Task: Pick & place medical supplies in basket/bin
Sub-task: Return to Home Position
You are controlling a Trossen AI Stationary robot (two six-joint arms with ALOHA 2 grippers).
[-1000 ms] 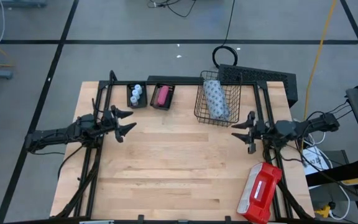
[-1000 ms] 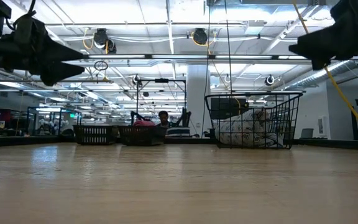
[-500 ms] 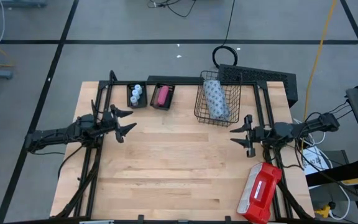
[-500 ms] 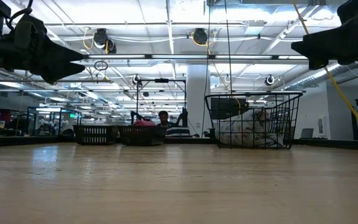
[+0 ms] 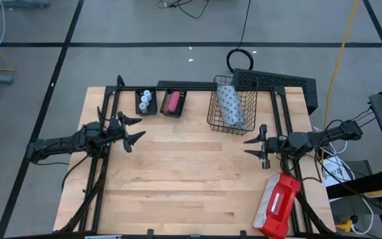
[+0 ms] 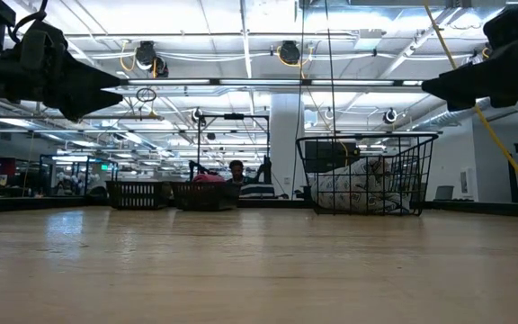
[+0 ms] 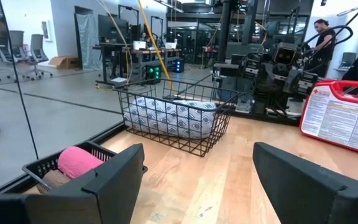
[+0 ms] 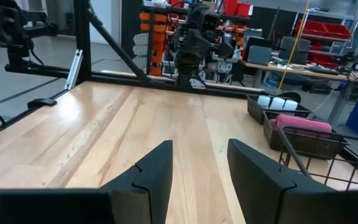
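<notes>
wooden table [image 5: 178,176] with wire basket [image 5: 212,114], two trays [image 5: 138,104], case [image 5: 278,203]

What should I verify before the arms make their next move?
1. Open, empty left gripper, above the table: ok.
2. Open, empty right gripper, outside the basket: ok.
3. The pack lies inside the basket: ok.
4. The vials sit in the left tray, the pink block in the right tray: ok.
5. The case lies apart from the right gripper: ok.
6. Other blocks placed: cannot tell.
</notes>
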